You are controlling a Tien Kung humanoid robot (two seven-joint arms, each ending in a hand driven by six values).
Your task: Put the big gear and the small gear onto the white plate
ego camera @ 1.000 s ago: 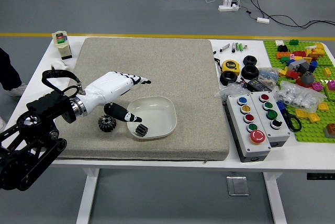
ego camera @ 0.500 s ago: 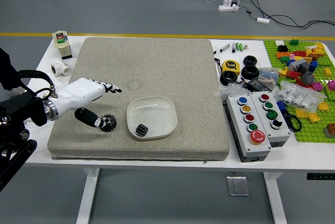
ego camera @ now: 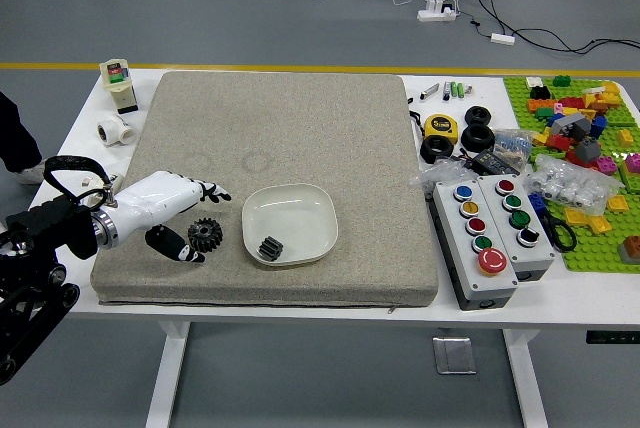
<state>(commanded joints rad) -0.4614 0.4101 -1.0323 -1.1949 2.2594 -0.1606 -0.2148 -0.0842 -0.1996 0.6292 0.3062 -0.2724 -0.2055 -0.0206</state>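
Big gear point(ego camera: 205, 235) lies toward the near-left corner of the gray mat point(ego camera: 330, 133), beside the white plate point(ego camera: 305, 216), which holds the small gear point(ego camera: 270, 248). Grasping seems next — the robot's left hand point(ego camera: 150, 206) is empty, thumb and fingers apart, and must close, then lift.

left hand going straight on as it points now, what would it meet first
Probably the big gear, seen between thumb and fingers, though how high the left hand sits is unclear.

Light's bright & even, shadows v. soft, focus OK.
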